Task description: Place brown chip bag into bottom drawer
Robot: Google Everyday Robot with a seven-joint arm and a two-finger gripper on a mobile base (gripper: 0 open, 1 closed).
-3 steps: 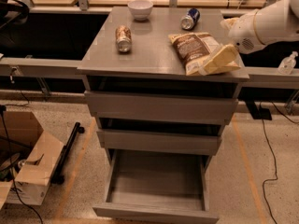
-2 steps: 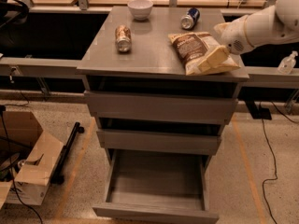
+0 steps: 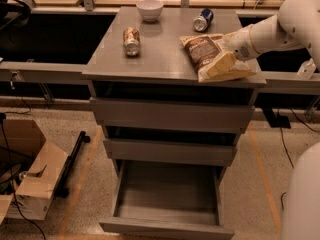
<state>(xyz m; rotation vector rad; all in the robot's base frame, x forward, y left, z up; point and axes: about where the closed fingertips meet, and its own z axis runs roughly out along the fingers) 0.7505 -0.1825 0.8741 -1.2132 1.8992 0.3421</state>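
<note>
— Where was the bag [image 3: 212,57]?
— On the worktop's [image 3: 160,59] right front corner, brown end toward the back, cream end at the edge; its lettering was too small to read.
— And the gripper [image 3: 231,46]?
— Against the bag's right side; it had not gripped it yet. The bottom drawer [image 3: 167,194] stood pulled out below.

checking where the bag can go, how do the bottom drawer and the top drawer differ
The bottom drawer is pulled far out, its tray showing; the top drawer is pushed in, only its front showing. Both are grey with plain fronts. The gripper is at the chip bag on the cabinet top.
</note>
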